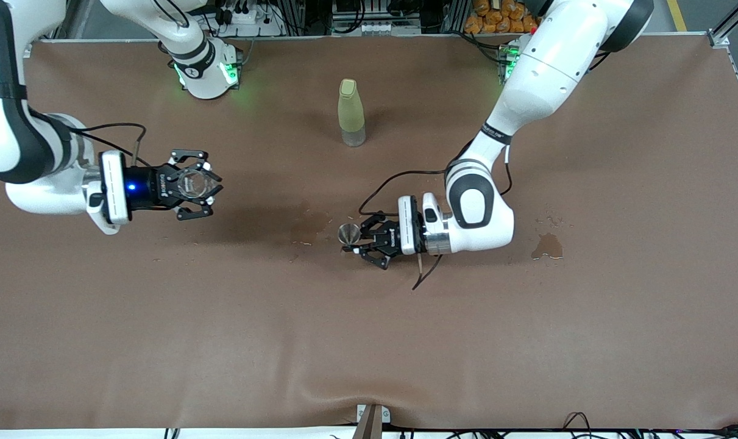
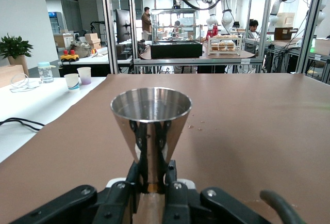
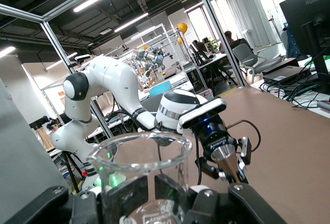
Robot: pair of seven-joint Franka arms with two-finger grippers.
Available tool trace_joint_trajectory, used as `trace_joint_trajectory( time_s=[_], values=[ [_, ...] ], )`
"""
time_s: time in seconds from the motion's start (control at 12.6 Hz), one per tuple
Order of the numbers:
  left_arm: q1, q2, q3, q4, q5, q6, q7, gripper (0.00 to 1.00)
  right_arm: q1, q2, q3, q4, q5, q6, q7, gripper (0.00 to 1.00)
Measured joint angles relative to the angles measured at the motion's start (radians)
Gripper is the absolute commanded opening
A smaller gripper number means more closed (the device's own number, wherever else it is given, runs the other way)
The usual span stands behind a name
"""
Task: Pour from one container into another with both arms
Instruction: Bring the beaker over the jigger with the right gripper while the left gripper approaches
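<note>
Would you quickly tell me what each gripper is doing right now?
Left gripper: shut on the silver metal cup.
Right gripper: shut on the glass cup.

Brown table [image 1: 527, 341] bears yellow-green bottle [image 1: 351, 113], wet stains [image 1: 547, 246].

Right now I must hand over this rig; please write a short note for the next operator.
Left gripper: shut on the silver metal cup, held upright at its narrow base, near the table's middle.
Right gripper: shut on the clear glass cup, toward the right arm's end of the table.
Yellow-green bottle: standing untouched, nearer the robots' bases.
Done: both cups are picked up.
Left: bring the cups together, then tip the glass cup into the silver one. Wet stains on the table cover.
</note>
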Motion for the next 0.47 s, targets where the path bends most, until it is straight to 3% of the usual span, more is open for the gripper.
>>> trace_joint_trajectory(
  time_s=[0.47],
  values=[
    [-0.12,0.015,0.001,0.047,-0.054,0.141,-0.018,0.0,0.142,-0.001,0.002,-0.041,0.151,0.131,-0.07,0.0]
  ],
)
